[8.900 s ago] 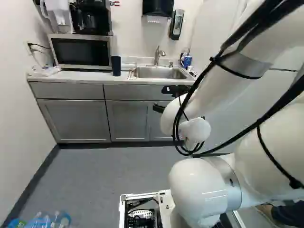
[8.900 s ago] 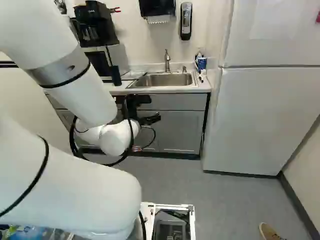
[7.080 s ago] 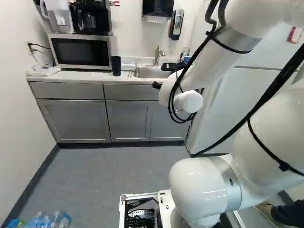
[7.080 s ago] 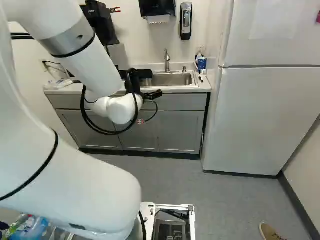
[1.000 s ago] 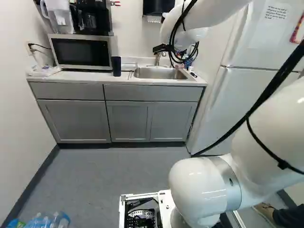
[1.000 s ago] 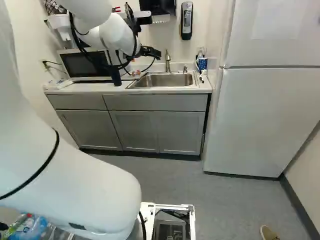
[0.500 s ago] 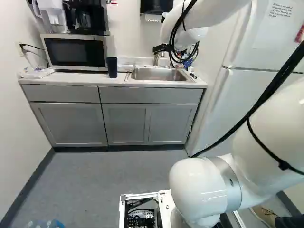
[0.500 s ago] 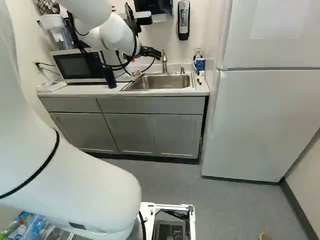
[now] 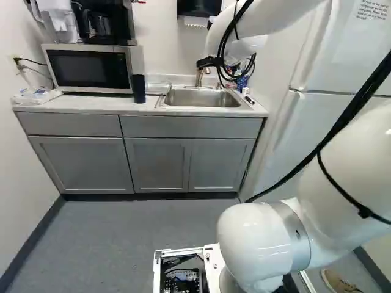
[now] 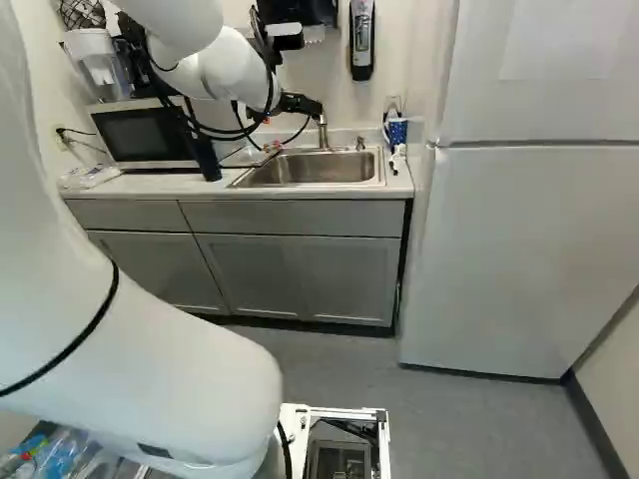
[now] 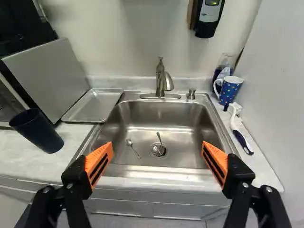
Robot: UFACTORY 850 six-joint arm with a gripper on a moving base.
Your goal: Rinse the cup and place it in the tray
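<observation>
In the left base view my gripper [image 9: 209,62] is raised before the wall near the sink [image 9: 204,99]. The wrist view shows the gripper [image 11: 157,148] open and empty, fingers wide apart, with the sink ahead. A dark blue cup [image 11: 37,131] stands on the counter between microwave and sink. The metal tray [image 11: 95,105] lies flat beside the sink, nothing on it. A dotted blue mug [image 11: 231,90] stands on the sink's other side. The faucet [image 11: 164,83] rises behind the basin, where two spoons lie by the drain.
A microwave [image 9: 88,68] with a coffee maker on top stands at the counter's left. A brush [image 11: 240,133] lies beside the sink. The fridge [image 10: 519,249] flanks the counter, and a soap dispenser [image 10: 361,40] hangs on the wall. Bottles [image 10: 60,454] lie low beside the base.
The base has moved toward the counter, turning slightly: counter, microwave and sink appear nearer and shifted left. My arm holds its pose against its lowest joint, having risen from its low position several seconds ago.
</observation>
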